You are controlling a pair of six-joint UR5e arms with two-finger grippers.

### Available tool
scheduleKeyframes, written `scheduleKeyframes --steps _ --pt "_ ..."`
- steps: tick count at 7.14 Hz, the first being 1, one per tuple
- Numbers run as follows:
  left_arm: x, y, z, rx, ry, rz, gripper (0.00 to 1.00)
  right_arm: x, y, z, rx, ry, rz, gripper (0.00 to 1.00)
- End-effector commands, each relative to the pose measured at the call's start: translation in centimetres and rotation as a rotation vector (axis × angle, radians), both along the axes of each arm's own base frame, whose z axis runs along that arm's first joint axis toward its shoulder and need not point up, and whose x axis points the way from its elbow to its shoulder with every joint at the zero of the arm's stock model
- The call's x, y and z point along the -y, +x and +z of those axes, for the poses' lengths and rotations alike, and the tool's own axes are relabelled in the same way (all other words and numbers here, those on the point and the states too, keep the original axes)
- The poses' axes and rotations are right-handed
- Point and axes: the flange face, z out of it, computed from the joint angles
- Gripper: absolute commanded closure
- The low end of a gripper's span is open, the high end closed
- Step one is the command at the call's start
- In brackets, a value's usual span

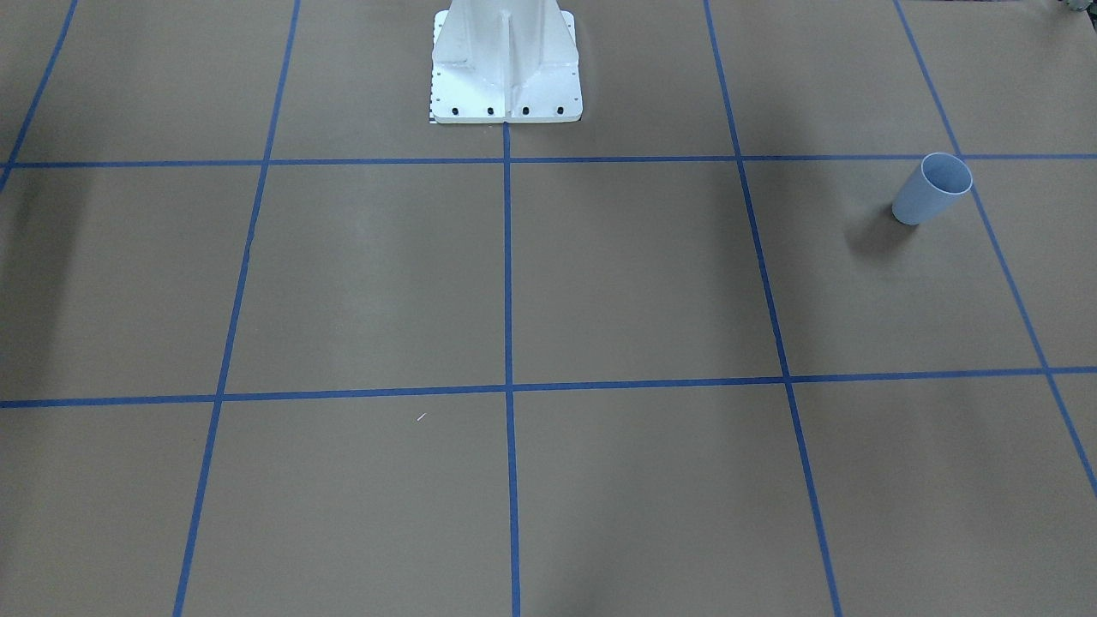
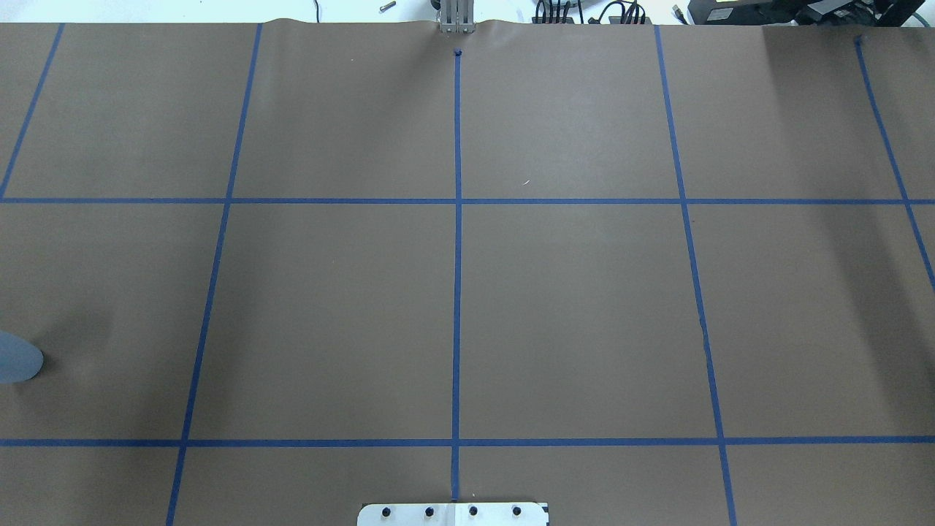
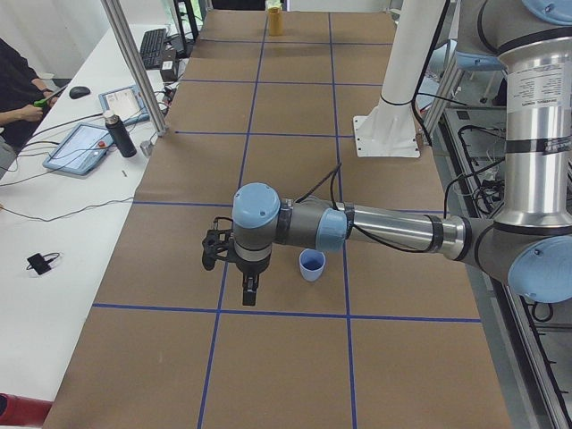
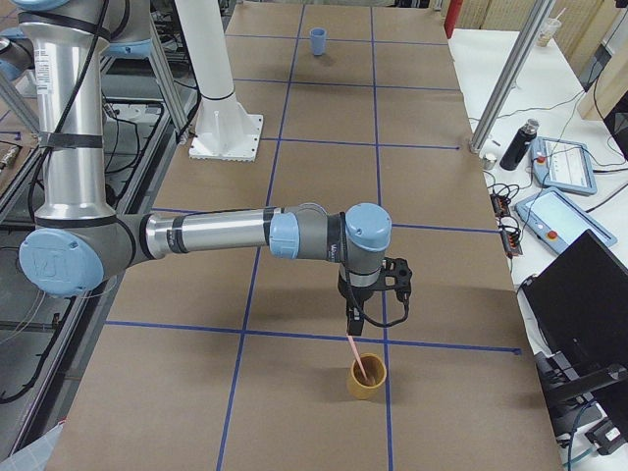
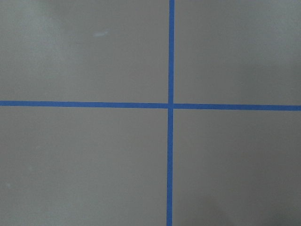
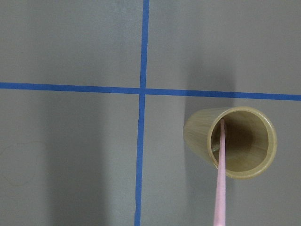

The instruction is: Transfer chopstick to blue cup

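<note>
From the front the small pale-blue plastic cup (image 1: 930,190) stands far on the robot's left, in the left-side view just beside the left gripper (image 3: 249,295), while the right-side view shows the thin pink chopstick (image 4: 359,355) leaning steeply in a tan cup (image 4: 368,379), its top end right under the right gripper (image 4: 353,326), and I cannot tell either gripper's finger spread.
</note>
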Motion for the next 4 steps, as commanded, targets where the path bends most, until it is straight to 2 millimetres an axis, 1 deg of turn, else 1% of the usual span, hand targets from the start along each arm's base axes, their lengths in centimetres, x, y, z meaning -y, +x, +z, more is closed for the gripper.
scheduleKeyframes --steps 1,2,4 --pt "-0.19 -0.05 -0.10 -0.001 0.002 -0.001 0.01 -0.36 0.01 0.34 0.000 -0.006 0.002 0.00" --pt "-0.37 0.02 0.25 -0.002 -0.006 0.000 0.01 -0.49 0.01 0.27 0.000 -0.005 0.002 0.00" --pt "-0.37 0.01 0.27 0.000 -0.006 0.000 0.01 -0.43 0.01 0.42 0.000 -0.007 0.000 0.00"
